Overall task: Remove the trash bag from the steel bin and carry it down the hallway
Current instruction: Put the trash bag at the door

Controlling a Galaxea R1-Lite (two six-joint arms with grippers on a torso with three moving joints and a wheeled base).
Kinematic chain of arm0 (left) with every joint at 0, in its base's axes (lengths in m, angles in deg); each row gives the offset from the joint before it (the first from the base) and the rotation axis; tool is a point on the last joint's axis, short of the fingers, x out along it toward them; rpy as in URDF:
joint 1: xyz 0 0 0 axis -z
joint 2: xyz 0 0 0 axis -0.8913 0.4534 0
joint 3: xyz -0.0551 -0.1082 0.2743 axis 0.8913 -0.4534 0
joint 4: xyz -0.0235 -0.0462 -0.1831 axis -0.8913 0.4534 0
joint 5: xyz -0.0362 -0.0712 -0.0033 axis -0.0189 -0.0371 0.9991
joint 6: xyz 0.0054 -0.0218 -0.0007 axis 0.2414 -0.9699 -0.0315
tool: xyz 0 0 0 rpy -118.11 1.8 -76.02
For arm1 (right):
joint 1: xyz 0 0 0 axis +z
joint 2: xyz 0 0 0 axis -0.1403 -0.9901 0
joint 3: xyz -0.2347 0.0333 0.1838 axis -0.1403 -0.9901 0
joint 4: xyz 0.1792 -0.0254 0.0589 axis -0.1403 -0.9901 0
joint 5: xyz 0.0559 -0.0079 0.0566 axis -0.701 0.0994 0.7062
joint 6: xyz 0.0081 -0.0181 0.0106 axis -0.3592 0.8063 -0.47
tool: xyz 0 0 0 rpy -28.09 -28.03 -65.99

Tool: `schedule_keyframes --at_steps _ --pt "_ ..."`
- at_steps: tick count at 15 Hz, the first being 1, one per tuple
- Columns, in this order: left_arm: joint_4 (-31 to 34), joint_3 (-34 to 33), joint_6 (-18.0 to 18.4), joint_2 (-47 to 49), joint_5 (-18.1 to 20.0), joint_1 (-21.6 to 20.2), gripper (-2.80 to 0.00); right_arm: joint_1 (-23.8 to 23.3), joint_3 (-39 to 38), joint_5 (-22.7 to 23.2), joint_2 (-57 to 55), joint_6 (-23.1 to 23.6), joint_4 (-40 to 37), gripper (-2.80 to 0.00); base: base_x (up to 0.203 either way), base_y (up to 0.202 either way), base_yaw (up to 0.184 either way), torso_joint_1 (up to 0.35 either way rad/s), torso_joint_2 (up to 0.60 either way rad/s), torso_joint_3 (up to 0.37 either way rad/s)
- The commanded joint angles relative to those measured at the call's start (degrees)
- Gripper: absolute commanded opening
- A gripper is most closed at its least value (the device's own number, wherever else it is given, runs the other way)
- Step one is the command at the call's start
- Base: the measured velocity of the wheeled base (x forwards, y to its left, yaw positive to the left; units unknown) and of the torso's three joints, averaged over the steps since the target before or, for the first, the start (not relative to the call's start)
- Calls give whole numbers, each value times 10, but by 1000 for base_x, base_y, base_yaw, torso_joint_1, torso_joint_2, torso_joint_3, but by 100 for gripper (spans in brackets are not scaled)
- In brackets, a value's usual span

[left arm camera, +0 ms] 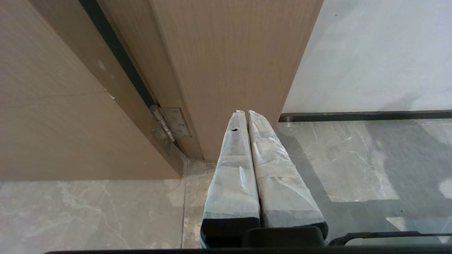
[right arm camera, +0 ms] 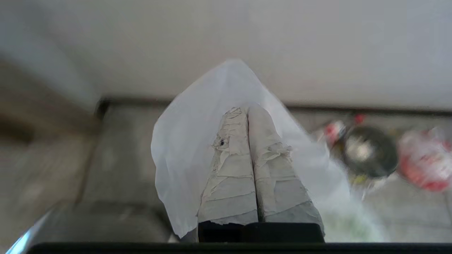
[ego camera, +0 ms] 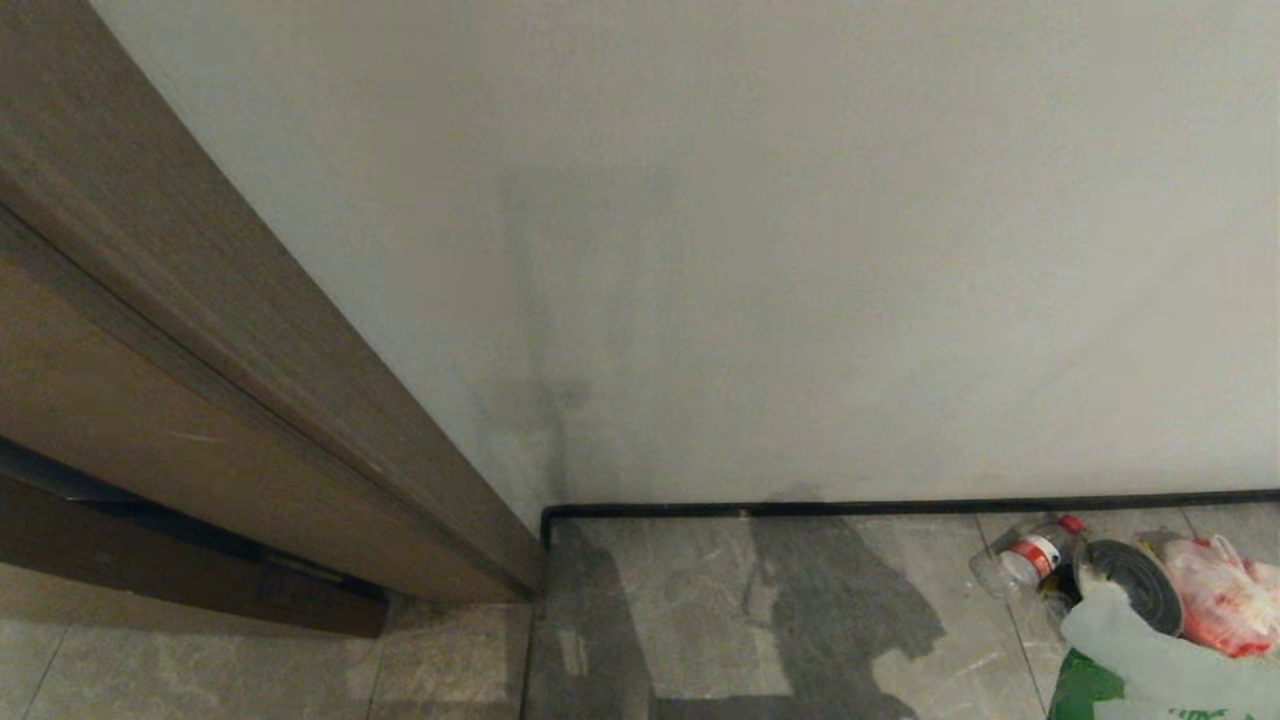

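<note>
Down the hallway floor [ego camera: 700, 620] the carrying is still to do. The steel bin [ego camera: 1140, 585] looks already emptied; the trash bag [right arm camera: 183, 141] hangs clamped in the right pincer [right arm camera: 247, 110], near the bin. Left pincer [left arm camera: 246, 113] closed, empty

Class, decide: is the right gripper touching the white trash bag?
Touching. The right wrist view shows the right gripper shut, with the trash bag pinched between its fingers and draped round them.

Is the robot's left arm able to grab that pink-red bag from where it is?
Probably not yet. The left gripper is shut, beside the door frame, while the pink-red bag lies far off on the other side, past the steel bin.
</note>
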Motion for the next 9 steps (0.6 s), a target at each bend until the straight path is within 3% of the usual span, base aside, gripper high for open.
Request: schedule_keyframes --at_steps 1,5,9 --pt "0 0 0 0 0 0 -280 1 86 23 -160 5 -54 -280 0 0 0 0 0 0" --pt "0 0 0 0 0 0 -280 1 192 25 -378 70 -96 -280 0 0 0 0 0 0" --pt "0 0 0 0 0 0 -280 18 254 5 -541 94 -103 -280 0 0 0 0 0 0"
